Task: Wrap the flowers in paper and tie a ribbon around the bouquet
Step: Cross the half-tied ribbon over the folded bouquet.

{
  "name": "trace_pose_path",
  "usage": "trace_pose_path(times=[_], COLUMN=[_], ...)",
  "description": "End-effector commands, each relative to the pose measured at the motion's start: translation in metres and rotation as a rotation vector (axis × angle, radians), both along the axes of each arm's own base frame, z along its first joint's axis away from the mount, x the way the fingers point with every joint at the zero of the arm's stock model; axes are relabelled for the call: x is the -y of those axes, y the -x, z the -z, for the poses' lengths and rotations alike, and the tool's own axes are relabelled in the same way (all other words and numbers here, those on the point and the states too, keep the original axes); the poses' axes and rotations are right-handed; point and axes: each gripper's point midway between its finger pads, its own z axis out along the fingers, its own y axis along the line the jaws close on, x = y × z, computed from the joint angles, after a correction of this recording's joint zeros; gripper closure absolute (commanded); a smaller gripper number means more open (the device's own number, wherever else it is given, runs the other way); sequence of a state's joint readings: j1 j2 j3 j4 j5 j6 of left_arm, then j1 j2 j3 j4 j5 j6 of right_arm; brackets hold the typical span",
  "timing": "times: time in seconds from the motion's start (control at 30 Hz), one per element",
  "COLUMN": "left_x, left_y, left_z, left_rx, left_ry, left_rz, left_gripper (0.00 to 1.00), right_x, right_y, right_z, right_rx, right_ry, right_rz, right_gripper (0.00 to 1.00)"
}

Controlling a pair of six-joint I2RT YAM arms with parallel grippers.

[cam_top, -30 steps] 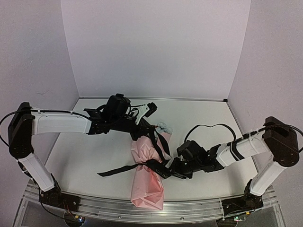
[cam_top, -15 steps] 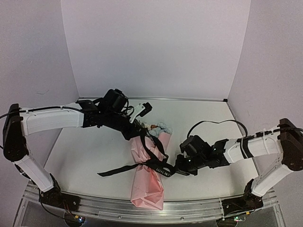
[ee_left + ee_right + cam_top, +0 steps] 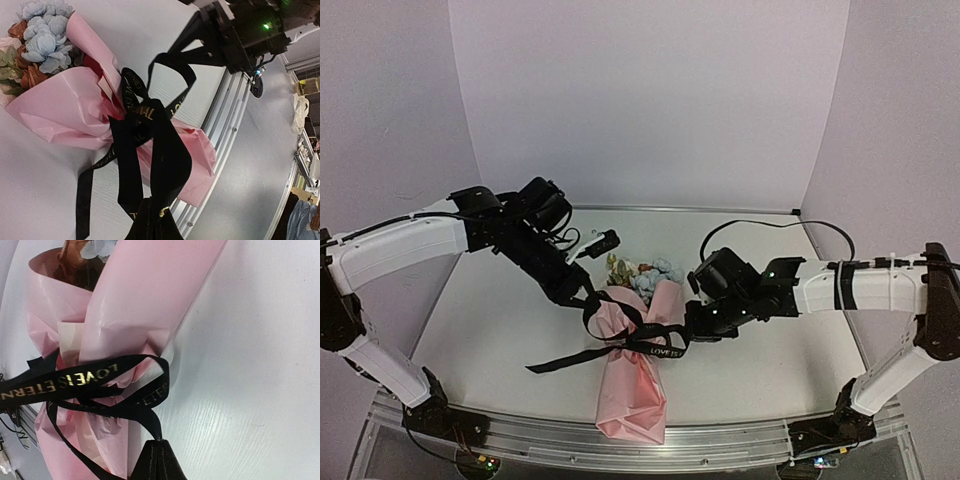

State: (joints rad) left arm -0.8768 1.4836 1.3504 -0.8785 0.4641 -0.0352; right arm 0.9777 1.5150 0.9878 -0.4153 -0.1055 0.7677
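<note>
Tightening the knot, by my reckoning.
Left gripper (image 3: pixel 586 298): clamped shut on one end of the ribbon (image 3: pixel 660 347).
Bouquet (image 3: pixel 632 390): lying between my arms, ribbon looped round its waist (flowers (image 3: pixel 650 270) pointing away).
Right gripper (image 3: pixel 692 328): pinched shut on the other end.
Best pulled apart evenly and low, without dragging the bouquet.

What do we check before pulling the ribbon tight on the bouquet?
1. Grip of left fingers on the ribbon: ok, shut on it.
2. Grip of right fingers on the ribbon: ok, shut on it.
3. Wrap of the ribbon around the paper at mid-cone: ok.
4. Knot cinched: not ok, loops stand slack above the paper.
5. Position of the flowers in the paper's open end: ok.
</note>
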Motion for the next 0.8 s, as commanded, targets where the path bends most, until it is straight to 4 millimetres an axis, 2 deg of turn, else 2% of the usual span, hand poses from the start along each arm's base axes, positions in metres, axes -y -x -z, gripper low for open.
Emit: trace_pose_path(times=[0.0, 0.1, 0.2, 0.33, 0.43, 0.63, 0.77], left_x=[-0.017, -0.017, -0.007, 0.013, 0.030, 0.079, 0.100], left_y=[0.025, 0.032, 0.040, 0.055, 0.058, 0.062, 0.057], left_z=[-0.015, -0.021, -0.038, -0.059, -0.070, -0.107, -0.126], left_rx=[-0.060, -0.079, -0.110, -0.215, -0.263, -0.182, -0.159], left_ry=[0.021, 0.063, 0.169, 0.325, 0.433, 0.736, 0.897], left_rz=[0.006, 0.009, 0.032, 0.103, 0.094, 0.039, -0.035], left_gripper=[1.00, 1.00, 1.00, 1.00, 1.00, 1.00, 1.00], right_x=[-0.002, -0.008, -0.014, -0.022, -0.028, -0.037, -0.038], right_y=[-0.016, -0.021, -0.026, -0.031, -0.033, -0.035, -0.037], right_z=[-0.009, -0.013, -0.019, -0.025, -0.029, -0.038, -0.038], right_rx=[0.023, 0.020, 0.019, 0.003, -0.011, -0.055, -0.082], right_ry=[0.062, 0.073, 0.073, 0.073, 0.048, -0.026, -0.044], right_rz=[-0.050, -0.077, -0.097, -0.132, -0.154, -0.215, -0.224], right_gripper=[1.00, 1.00, 1.00, 1.00, 1.00, 1.00, 1.00])
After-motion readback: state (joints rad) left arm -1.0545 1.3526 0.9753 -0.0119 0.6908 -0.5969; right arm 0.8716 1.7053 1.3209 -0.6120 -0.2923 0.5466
